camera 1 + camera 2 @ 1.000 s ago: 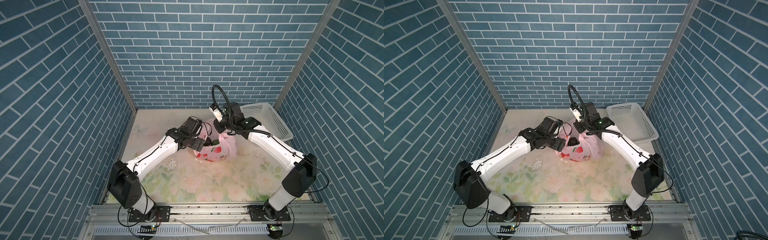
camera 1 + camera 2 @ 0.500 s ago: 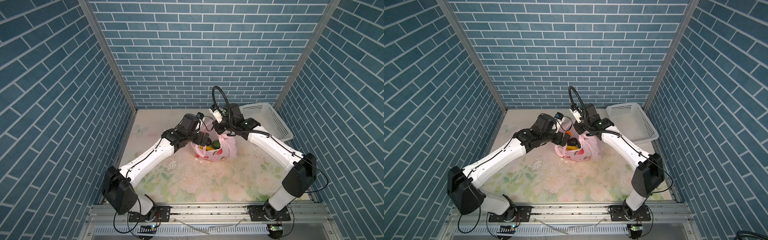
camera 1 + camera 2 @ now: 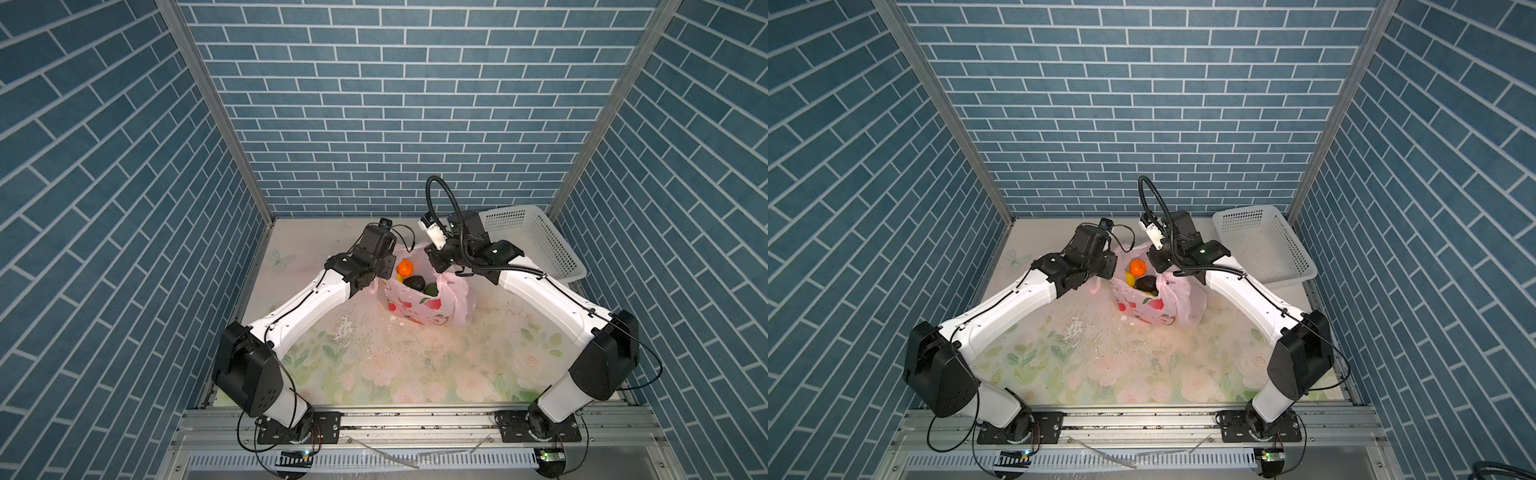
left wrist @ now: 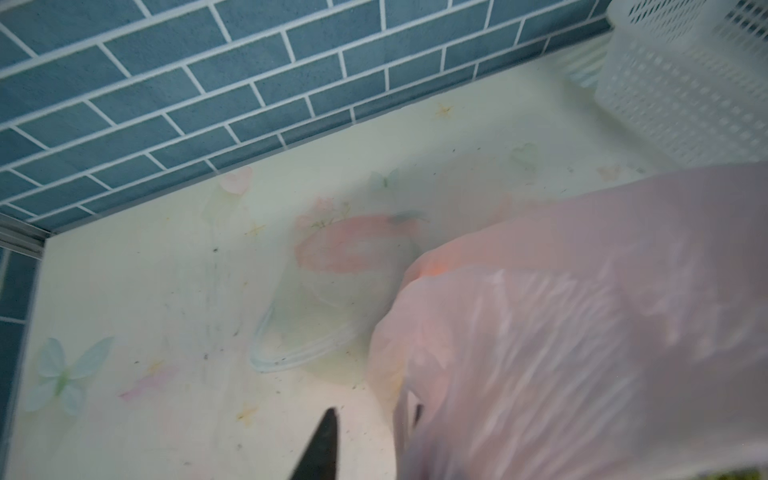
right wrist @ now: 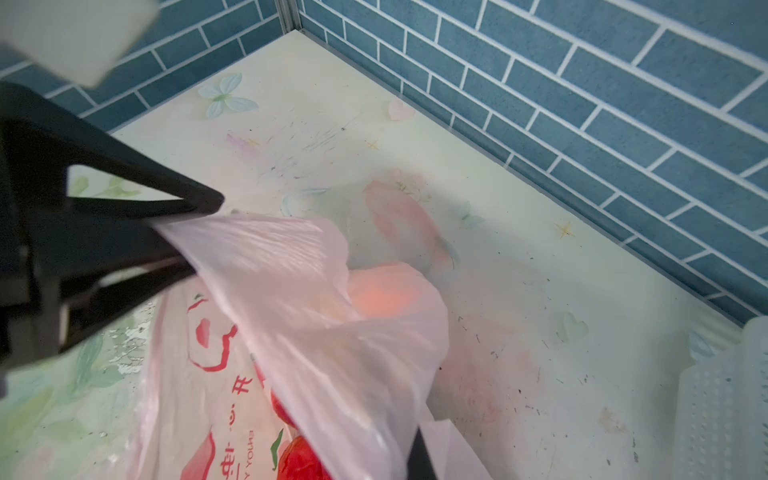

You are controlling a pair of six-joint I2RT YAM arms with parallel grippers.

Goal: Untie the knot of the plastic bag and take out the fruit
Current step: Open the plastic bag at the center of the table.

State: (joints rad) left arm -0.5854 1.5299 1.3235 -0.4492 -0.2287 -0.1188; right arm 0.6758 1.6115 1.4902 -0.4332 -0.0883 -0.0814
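Your right pincer [image 5: 199, 237] clamps the plastic bag [image 3: 419, 305] rim; the fruit [image 3: 405, 268] inside lies nearest your left pincer [image 4: 373, 419], whose grip you cannot tell.

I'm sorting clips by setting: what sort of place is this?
Probably a staged robot test booth: blue brick-print wall panels box in a floral-print tabletop, with two white robot arms bolted to a metal rail.

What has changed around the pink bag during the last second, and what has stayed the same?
The left gripper moved toward the back wall, to the left rim of the plastic bag; whether it now grips the film is unclear. The bag's mouth opened wider, showing the orange fruit. The right gripper stayed shut on the bag's right edge; the white basket did not move.
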